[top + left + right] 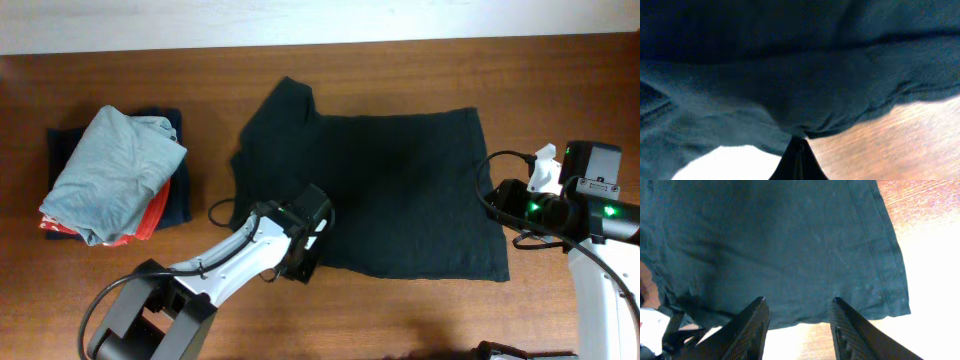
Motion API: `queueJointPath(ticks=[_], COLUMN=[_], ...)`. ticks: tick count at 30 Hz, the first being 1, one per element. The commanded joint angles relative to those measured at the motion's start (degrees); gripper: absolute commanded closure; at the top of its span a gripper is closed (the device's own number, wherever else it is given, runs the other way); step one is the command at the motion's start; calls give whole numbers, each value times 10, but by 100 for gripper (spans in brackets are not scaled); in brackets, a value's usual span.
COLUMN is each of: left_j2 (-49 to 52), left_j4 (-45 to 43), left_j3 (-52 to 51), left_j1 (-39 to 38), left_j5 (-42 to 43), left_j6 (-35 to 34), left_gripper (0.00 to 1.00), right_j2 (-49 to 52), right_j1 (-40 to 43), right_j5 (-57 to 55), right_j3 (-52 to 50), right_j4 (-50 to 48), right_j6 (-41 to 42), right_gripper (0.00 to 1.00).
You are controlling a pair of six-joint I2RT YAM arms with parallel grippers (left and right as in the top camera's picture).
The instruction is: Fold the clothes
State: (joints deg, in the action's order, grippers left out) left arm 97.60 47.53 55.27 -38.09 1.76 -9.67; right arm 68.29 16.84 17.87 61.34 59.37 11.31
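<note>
A black T-shirt point(400, 190) lies spread flat across the middle of a brown wooden surface point(400, 60), one short sleeve pointing toward the far edge. It is well apart from a stack of folded garments point(115, 170) at my left, which has a grey-blue one on top.

My left gripper point(797, 150) is down at the shirt's near-left edge. Its fingers are pressed together, and the cloth puckers into their tip, so I judge it has a pinch of the edge. My right gripper point(798, 304) hovers over the shirt's right-hand edge with its fingers apart and nothing between them.

I expect the fabric to be light, soft and limp. It should sag and wrinkle when lifted and drag rather than slide. The stitched hem and its corners look like the firmest places to take hold.

In the overhead view the left arm covers the shirt's near-left part, so I cannot see the other sleeve. The left wrist view is close and blurred, and I cannot tell how many layers are pinched.
</note>
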Motion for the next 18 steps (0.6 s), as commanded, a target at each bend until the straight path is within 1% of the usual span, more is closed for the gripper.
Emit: queueJointPath(ticks=[1,4,7,16,18], left_j2=[-16,-24,-26,-26,-26], left_j4=[50,88,101,85,84], left_j3=[58,104,136,142,142], left_j1=[11,17,24,69,73], left_j5=[-26,-54,-63,-63,-51], left_j6=[3,5,21,34,33], left_gripper=[100,100,100,100,100], right_j2=[-7,-7,-7,-7,-7], right_j1=[-3,-3,-3,-3,-3], right_j5=[-5,-5,-5,-5,-5], right_j3=[6,6,6,6,6], right_j4=[-2,-2,-2,0,0], right_j6=[-6,-6,-6,-6,-6], right_gripper=[57,56,57,56,56])
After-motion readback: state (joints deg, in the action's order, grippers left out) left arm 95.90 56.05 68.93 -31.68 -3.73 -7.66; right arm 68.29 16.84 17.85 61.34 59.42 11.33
